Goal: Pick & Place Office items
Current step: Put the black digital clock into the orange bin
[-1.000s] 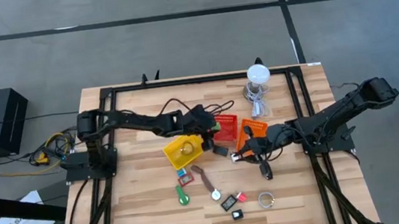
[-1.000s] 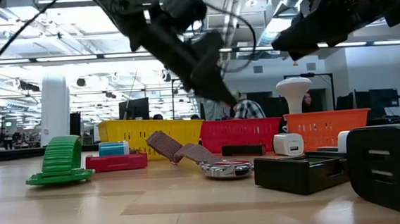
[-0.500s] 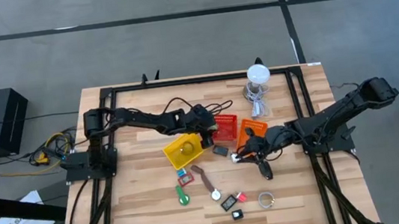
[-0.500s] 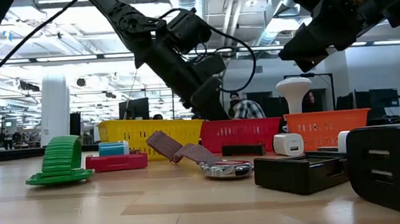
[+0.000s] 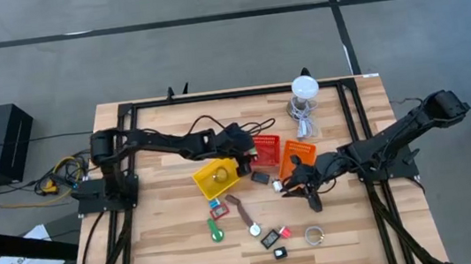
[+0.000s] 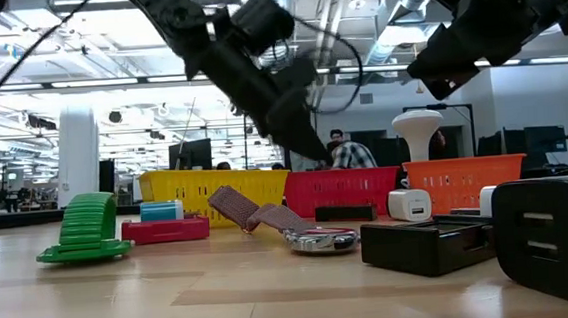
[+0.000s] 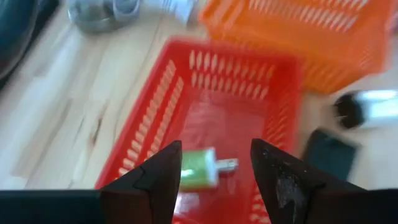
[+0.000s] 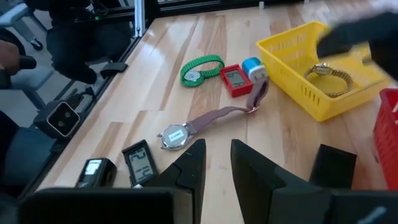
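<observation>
My left gripper (image 7: 214, 180) hangs open over the red basket (image 7: 143, 143), above its floor. A green item with a metal end (image 7: 202, 169) lies on that floor, in line with the gap between the fingers and apart from them. In the high view this gripper (image 5: 245, 155) is at the basket's left rim. My right gripper (image 8: 219, 163) hovers narrowly open and empty above the table, near the orange basket (image 5: 299, 155). Loose office items lie below it: a brown-strap watch (image 8: 205, 121), a green watch (image 8: 200, 67), a red gadget (image 8: 234, 79) and small black ones (image 8: 137, 158).
A yellow basket (image 5: 216, 178) holds a gold watch (image 8: 326, 78). A black case (image 8: 333, 165) lies beside the red basket. A white-topped object (image 5: 303, 87) with a coiled cable stands at the far edge. A ring (image 5: 315, 236) and small black pieces (image 5: 271, 238) lie near the front.
My left gripper dipped toward the red basket and has come back up a little. My right gripper has stayed in place and rolled slightly about its own axis.
</observation>
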